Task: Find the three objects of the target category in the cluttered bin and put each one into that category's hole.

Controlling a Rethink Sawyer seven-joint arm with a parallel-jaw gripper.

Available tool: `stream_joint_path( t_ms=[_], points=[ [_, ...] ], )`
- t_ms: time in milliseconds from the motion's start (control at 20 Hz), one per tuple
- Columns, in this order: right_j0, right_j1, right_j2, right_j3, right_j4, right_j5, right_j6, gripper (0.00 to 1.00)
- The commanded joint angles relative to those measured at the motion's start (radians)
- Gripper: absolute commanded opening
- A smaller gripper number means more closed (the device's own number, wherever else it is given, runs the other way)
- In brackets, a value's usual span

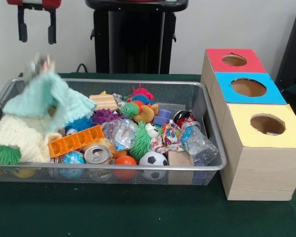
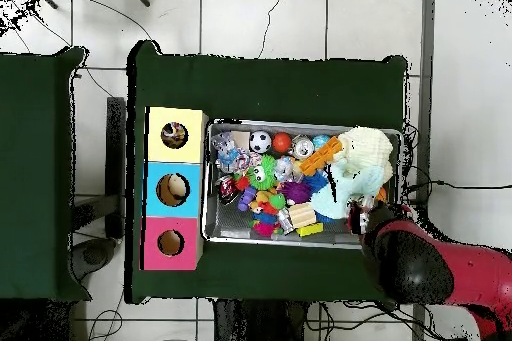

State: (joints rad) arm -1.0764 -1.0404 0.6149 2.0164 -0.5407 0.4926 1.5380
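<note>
- The gripper [image 1: 37,27] hangs at the top left of the front view, above the bin's far left corner; its two black fingers [image 1: 22,24] stand apart with nothing between them.
- Just below, a mint knitted cloth [image 1: 49,101] is raised in a blurred peak at the bin's left end, over a cream knitted cloth [image 1: 17,138].
- The wire mesh bin [image 1: 214,143] holds an orange tray [image 1: 75,140], a soda can [image 1: 96,154], a soccer ball [image 1: 153,159] and a crushed plastic bottle [image 1: 200,145].
- Beside the bin's right edge stands a wooden box with a red hole [image 1: 234,60], a blue hole [image 1: 248,87] and a yellow hole [image 1: 267,124].
</note>
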Motion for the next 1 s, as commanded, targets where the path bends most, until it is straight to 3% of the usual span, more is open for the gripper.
stream_joint_path(
  t_ms=[50,100,200,300,450,600,1000],
  points=[
    [0.009,0.001,0.059,0.083,-0.104,-0.092,-0.08,1.0],
    [0.016,-0.007,0.047,0.091,-0.131,-0.137,-0.057,1.0],
    [0.031,0.003,0.006,0.109,-0.207,-0.373,0.042,1.0],
    [0.107,-0.003,-0.097,0.089,-0.261,-0.405,0.1,1.0],
    [0.114,0.003,-0.105,0.09,-0.251,-0.412,0.106,1.0],
    [0.096,-0.018,-0.064,0.105,-0.206,-0.37,0.079,1.0],
    [0.138,0.006,-0.014,0.072,-0.012,-0.062,-0.007,1.0]
  ],
)
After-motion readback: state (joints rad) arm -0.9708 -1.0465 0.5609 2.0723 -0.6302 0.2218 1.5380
